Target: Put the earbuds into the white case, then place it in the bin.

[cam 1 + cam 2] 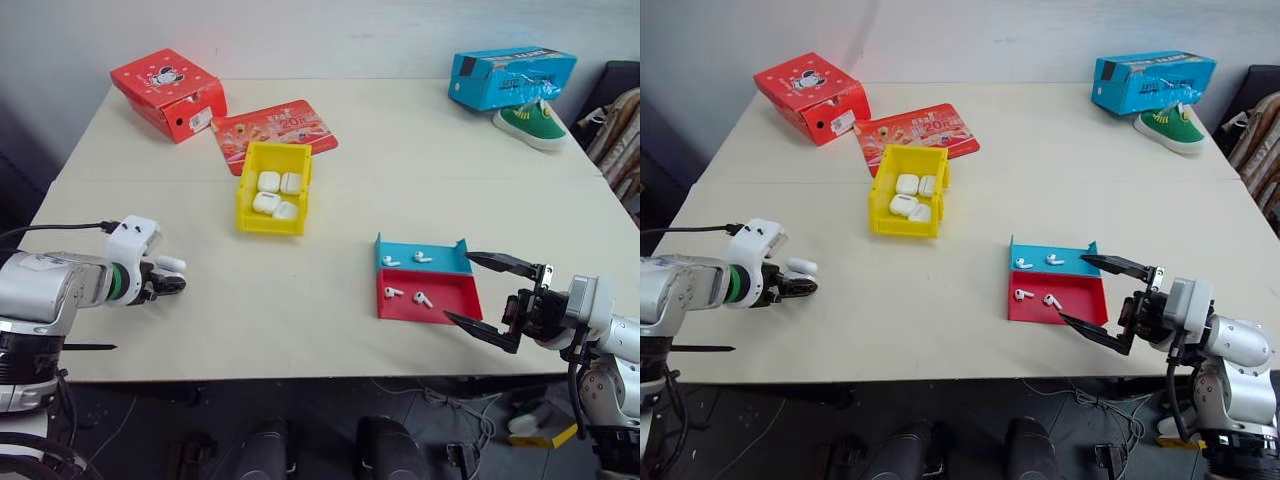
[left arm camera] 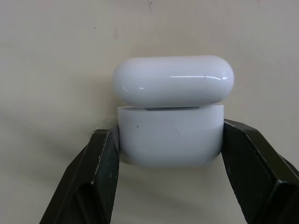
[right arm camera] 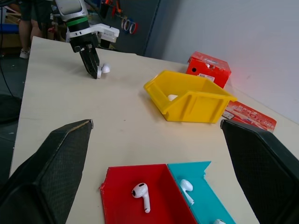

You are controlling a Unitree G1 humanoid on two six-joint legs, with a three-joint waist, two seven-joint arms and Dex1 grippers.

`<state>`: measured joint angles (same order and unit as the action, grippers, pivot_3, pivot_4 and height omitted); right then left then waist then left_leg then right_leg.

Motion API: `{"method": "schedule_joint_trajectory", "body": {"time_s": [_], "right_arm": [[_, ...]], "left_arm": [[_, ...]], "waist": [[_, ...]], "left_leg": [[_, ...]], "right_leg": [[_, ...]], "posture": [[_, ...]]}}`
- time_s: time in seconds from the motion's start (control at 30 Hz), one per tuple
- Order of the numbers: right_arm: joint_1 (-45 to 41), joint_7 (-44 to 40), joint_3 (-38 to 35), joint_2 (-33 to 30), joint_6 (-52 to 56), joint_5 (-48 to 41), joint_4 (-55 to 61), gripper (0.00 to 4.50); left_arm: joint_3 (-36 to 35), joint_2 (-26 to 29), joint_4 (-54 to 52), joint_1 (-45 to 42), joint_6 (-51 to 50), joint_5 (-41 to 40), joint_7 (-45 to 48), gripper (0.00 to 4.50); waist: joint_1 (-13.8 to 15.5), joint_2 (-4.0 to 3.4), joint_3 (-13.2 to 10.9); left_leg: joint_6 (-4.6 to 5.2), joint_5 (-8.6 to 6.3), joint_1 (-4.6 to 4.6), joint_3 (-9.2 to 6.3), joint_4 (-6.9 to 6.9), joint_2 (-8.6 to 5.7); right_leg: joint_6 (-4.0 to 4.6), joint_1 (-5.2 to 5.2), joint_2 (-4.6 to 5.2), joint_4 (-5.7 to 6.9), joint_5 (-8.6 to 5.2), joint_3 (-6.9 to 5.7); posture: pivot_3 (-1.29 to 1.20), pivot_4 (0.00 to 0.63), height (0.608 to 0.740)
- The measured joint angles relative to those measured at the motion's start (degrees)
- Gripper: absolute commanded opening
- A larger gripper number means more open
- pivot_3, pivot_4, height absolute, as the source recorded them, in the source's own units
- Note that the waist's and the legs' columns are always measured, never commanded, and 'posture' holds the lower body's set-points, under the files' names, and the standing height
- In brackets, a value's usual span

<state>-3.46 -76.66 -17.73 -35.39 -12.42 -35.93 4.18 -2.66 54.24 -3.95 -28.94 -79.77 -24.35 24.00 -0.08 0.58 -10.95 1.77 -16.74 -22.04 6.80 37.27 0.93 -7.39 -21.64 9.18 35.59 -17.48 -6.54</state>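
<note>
At the table's left edge my left gripper is shut on the white case, which is held just above the tabletop. In the left wrist view both fingers press the sides of the case's lower half, and its lid stands flipped open. Several earbuds lie in the blue-and-red tray. Just right of that tray my right gripper hangs open and empty, pointing toward it. The yellow bin stands mid-table and holds several white cases.
A red cardboard box and a red leaflet lie at the back left. A blue box and a green shoe sit at the back right. Bare tabletop stretches between the left gripper, the bin and the tray.
</note>
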Motion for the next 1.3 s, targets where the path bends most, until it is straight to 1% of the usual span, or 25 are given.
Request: {"method": "schedule_joint_trajectory", "body": {"time_s": [0.13,0.2,0.23,0.27,0.3,0.37,0.43,0.5,0.57,0.63,0.7,0.8,0.87,0.93,0.97,1.07,1.17,1.23,1.3], "right_arm": [[0.32,0.96,0.1,0.0,0.41,0.0,0.69,4.5],[0.78,1.17,0.13,-0.06,1.05,0.03,1.02,4.5],[0.75,1.23,0.17,-0.22,1.23,0.12,1.08,4.5],[1.3,1.28,-0.33,-1.02,1.26,0.26,0.88,4.5],[1.94,1.31,-0.97,-2.21,1.4,0.32,0.37,4.5],[3.69,2.03,-3.58,-4.68,2.89,0.24,-0.11,4.5],[8.29,2.77,-7.62,-8.51,5.33,0.49,-0.27,4.5],[11.73,2.6,-10.35,-10.7,6.22,1.29,-1.31,4.5],[13.94,2.66,-12.75,-11.66,5.82,2.83,-3.96,4.5],[15.96,4.27,-14.83,-12.95,4.89,5.7,-6.78,4.5],[18.05,6.08,-17.07,-14.78,4.86,8.57,-9.78,4.5],[23.59,7.35,-20.03,-18.33,3.31,14.16,-15.53,4.5],[25.2,8.39,-20.89,-18.78,3.25,16.1,-17.59,4.5],[26.55,8.71,-20.93,-18.84,3.95,16.92,-18.09,4.5],[26.76,8.52,-20.87,-18.83,4.5,16.84,-17.44,4.5],[26.23,7.55,-20.6,-18.96,9.09,14.46,-10.01,4.5],[21.09,9.88,-17.2,-22.41,21.44,9.22,1.95,4.5],[17.26,12.07,-14.57,-25.66,30.78,4.5,10.39,4.5],[13.55,14.75,-11.18,-27.9,39.15,0.93,16.25,4.5]], "left_arm": [[-4.5,0.05,-0.46,4.25,4.43,-0.38,2.98,2.78],[-7.86,0.12,-0.68,8.49,10.53,-0.89,6.45,2.78],[-10.33,-0.09,-1.43,11.75,16.31,-1.31,9.92,2.78],[-14.12,-1.8,-3.52,15.6,24.8,-2.7,16.02,2.78],[-17.69,-4.86,-6.79,18.7,33.26,-5.05,22.79,2.78],[-21.75,-11.79,-14.27,22.6,46.25,-10.24,32.3,2.78],[-21.71,-16.22,-21.11,24.28,51.51,-13.74,34.27,2.78],[-20.07,-18.66,-25.31,26.41,52.79,-14.95,33.68,2.78],[-14.56,-22.74,-29.49,29.38,54.45,-15.64,33.32,2.78],[-8.01,-26.76,-30.68,29.7,56.27,-15.72,33.58,2.78],[-3.07,-29.96,-31.2,29.39,58.33,-15.7,33.9,2.78],[3.71,-35.13,-28.48,26.36,62.45,-14.36,34.96,2.78],[6.46,-36.07,-25.82,24.65,64.58,-13.12,36.08,2.78],[8.43,-37.65,-22.37,22.88,66.85,-12.02,36.95,2.78],[9.08,-38.44,-21.39,22.41,67.61,-11.76,37.06,2.78],[10.29,-38.8,-19.42,21.5,69.39,-11.74,38.16,2.78],[9.94,-38.33,-16.9,20.14,70.54,-11.78,39.26,2.78],[9.77,-37.99,-15.71,19.56,70.77,-11.84,39.66,2.78],[9.24,-37.77,-15.18,19.36,70.84,-11.89,39.67,2.78]], "waist": [[-0.18,0.0,0.0],[-0.18,0.02,-0.01],[-0.19,0.05,-0.03],[-0.14,0.05,-0.03],[-0.05,0.04,-0.03],[0.52,0.04,-0.03],[1.5,0.04,-0.03],[1.58,0.05,-0.02],[1.55,0.04,-0.01],[1.52,-0.01,0.01],[1.53,-0.03,0.02],[1.8,-0.15,0.09],[1.62,-0.17,0.11],[1.24,-0.34,0.21],[1.02,-0.45,0.27],[0.4,-0.66,0.39],[-0.1,-0.81,0.47],[0.2,-0.81,0.47],[0.88,-0.74,0.44]], "left_leg": [[0.0,0.0,-0.01,0.02,-0.03,0.03],[0.0,-0.02,-0.06,0.03,-0.04,0.03],[0.01,-0.02,-0.14,0.03,-0.03,0.03],[0.03,-0.05,-0.2,0.05,-0.04,0.0],[0.09,-0.12,-0.25,0.05,0.02,-0.02],[0.01,-0.36,-0.35,-0.06,0.14,-0.05],[0.2,-0.42,-0.33,-0.13,0.28,-0.05],[0.37,-0.36,-0.28,-0.05,0.28,-0.06],[0.52,-0.38,-0.18,0.18,0.3,-0.12],[0.64,-0.43,-0.19,0.31,0.44,-0.12],[0.7,-0.46,-0.2,0.35,0.55,-0.13],[0.75,-0.52,-0.22,0.29,0.69,-0.14],[0.74,-0.53,-0.23,0.28,0.69,-0.1],[0.77,-0.56,-0.23,0.33,0.68,-0.09],[0.78,-0.57,-0.23,0.35,0.68,-0.08],[0.78,-0.58,-0.22,0.34,0.68,-0.02],[0.81,-0.58,-0.21,0.34,0.74,0.0],[0.8,-0.58,-0.26,0.14,0.75,0.0],[0.78,-0.58,-0.46,-0.12,0.78,0.0]], "right_leg": [[0.01,-0.02,-0.02,-0.03,0.0,-0.01],[0.01,-0.05,0.06,-0.07,0.0,0.0],[0.01,-0.1,0.16,-0.11,0.0,-0.01],[0.02,-0.15,0.31,-0.17,0.0,-0.01],[0.03,-0.14,0.34,-0.25,0.01,-0.04],[0.07,-0.01,0.53,-0.75,0.07,-0.1],[0.06,0.17,0.45,-0.85,0.09,-0.15],[0.01,0.26,0.27,-0.88,0.12,-0.18],[-0.13,0.29,0.21,-0.89,0.19,-0.31],[-0.25,0.29,0.21,-0.9,0.26,-0.34],[-0.3,0.3,0.23,-0.89,0.28,-0.31],[-0.32,0.4,0.24,-0.95,0.3,-0.34],[-0.32,0.4,0.21,-1.0,0.3,-0.36],[-0.32,0.37,0.22,-1.02,0.3,-0.34],[-0.32,0.36,0.22,-1.02,0.3,-0.34],[-0.32,0.36,0.18,-0.99,0.3,-0.36],[-0.32,0.34,0.22,-0.92,0.3,-0.33],[-0.29,0.34,0.25,-0.88,0.28,-0.34],[-0.24,0.3,0.25,-0.94,0.25,-0.33]], "posture": [[0.0,0.15,0.74],[0.0,0.15,0.74],[0.0,0.15,0.74],[0.0,0.15,0.74],[0.0,0.15,0.74],[0.0,0.15,0.74],[0.0,0.15,0.74],[0.0,0.15,0.74],[0.0,0.15,0.74],[0.0,0.15,0.74],[0.0,0.15,0.74],[0.0,0.15,0.74],[0.0,0.15,0.74],[0.0,0.15,0.74],[0.0,0.15,0.74],[0.0,0.15,0.74],[0.0,0.15,0.74],[0.0,0.15,0.74],[0.0,0.15,0.74]]}}
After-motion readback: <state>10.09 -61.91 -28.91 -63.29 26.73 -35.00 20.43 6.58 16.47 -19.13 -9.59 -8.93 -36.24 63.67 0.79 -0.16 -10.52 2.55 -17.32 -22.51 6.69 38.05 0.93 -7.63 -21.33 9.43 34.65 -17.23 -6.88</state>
